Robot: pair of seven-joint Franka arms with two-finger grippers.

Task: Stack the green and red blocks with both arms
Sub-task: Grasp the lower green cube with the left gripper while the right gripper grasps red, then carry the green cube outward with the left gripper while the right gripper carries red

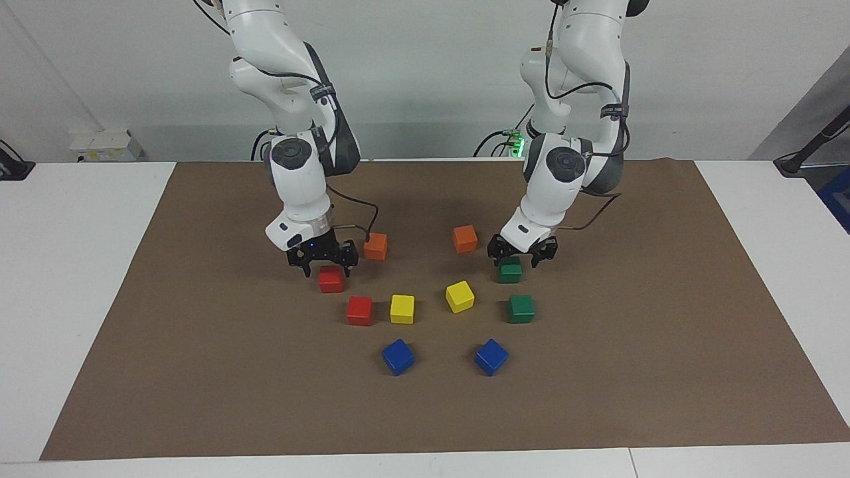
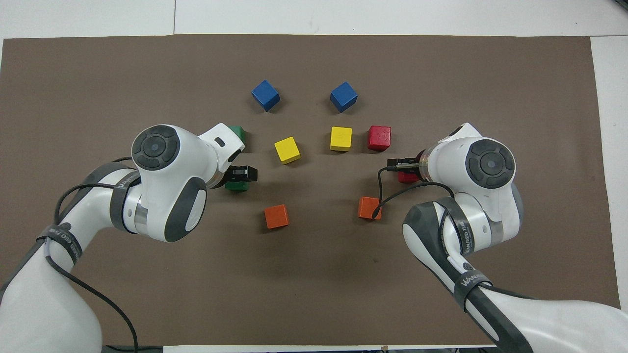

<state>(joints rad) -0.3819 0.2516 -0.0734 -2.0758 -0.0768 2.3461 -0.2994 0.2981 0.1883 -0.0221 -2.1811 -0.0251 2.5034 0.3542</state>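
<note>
- I see two green blocks toward the left arm's end of the worktop: one [image 1: 510, 269] near the robots, the other [image 1: 520, 309] farther out and apart from it.
- Two red blocks sit toward the right arm's end: one [image 1: 331, 279] near the robots, the other [image 1: 359, 311] farther out, just beside a yellow block [image 1: 402, 309].
- My left end effector [image 1: 522, 257] is down over the nearer green block, jaws spread on either side of it, not gripping.
- My right end effector [image 1: 323, 265] hangs just above the nearer red block, jaws apart, holding nothing.
- Also there lie a second yellow block [image 1: 459, 296], two orange blocks [image 1: 375, 246] [image 1: 465, 239] and two blue blocks [image 1: 398, 356] [image 1: 491, 356] on the brown mat [image 1: 199, 372].
</note>
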